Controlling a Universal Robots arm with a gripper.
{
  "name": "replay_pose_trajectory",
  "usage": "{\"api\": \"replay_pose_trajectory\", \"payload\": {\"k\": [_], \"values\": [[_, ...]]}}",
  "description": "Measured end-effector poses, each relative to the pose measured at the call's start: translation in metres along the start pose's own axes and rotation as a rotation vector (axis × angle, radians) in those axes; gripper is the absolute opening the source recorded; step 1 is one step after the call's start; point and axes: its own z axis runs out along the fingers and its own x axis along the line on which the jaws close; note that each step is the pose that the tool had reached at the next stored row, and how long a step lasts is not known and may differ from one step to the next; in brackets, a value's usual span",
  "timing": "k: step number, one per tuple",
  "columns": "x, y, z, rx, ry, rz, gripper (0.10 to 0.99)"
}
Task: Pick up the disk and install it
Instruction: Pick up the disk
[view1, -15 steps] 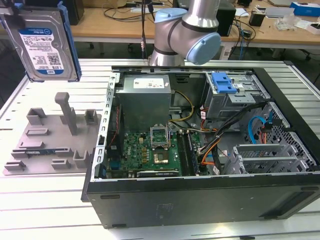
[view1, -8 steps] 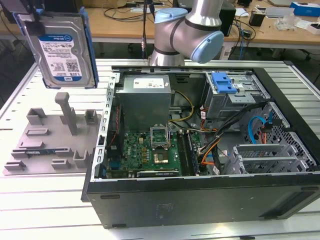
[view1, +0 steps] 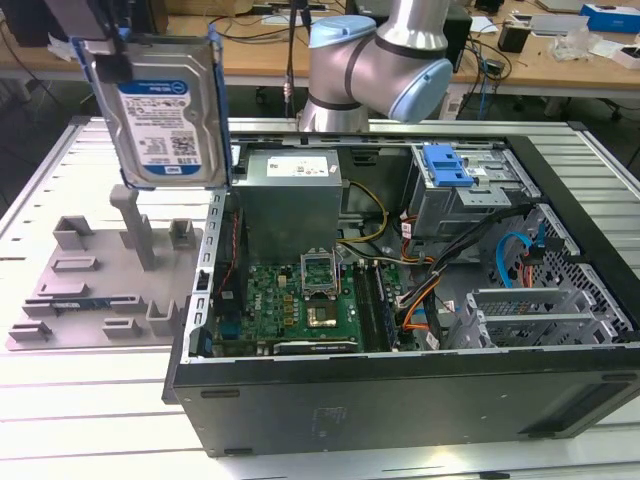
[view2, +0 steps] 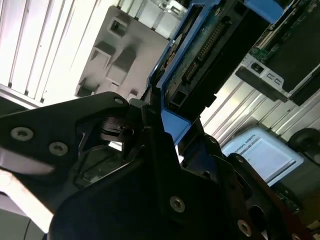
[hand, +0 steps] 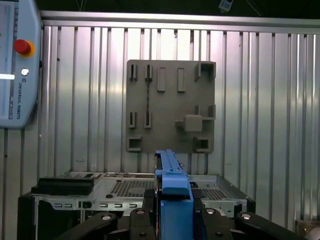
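Black gripper (hand: 173, 214) fingers (hand: 142, 222) are clamping the disk (hand: 172, 182) from both sides, gripping its blue carrier rails edge-on in both wrist views. The jaws appear shut on it, though the contact is partly hidden. In the exterior view the disk (view1: 165, 110) is hanging upright with its label facing the camera, raised above the grey fixture plate (view1: 100, 270) and towards the exterior view's left of the open computer case (view1: 400, 400). Inside the case, the drive cage (view1: 480, 195) with its blue latch (view1: 445, 165) is sitting well apart from the disk.
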Motion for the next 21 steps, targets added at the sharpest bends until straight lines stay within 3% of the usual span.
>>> {"api": "replay_pose_trajectory", "payload": {"k": [3, 7, 12, 19, 21], "values": [[0.0088, -0.0176, -0.0005, -0.001, 0.0000, 0.000, 0.369], [0.0252, -0.0507, -0.0014, -0.002, -0.0001, 0.000, 0.369], [0.0365, -0.0735, -0.0020, -0.003, -0.0002, 0.000, 0.369], [0.0567, -0.1154, -0.0032, -0.003, -0.0002, 0.000, 0.369], [0.0603, -0.1234, -0.0034, -0.003, -0.0002, 0.000, 0.369]]}}
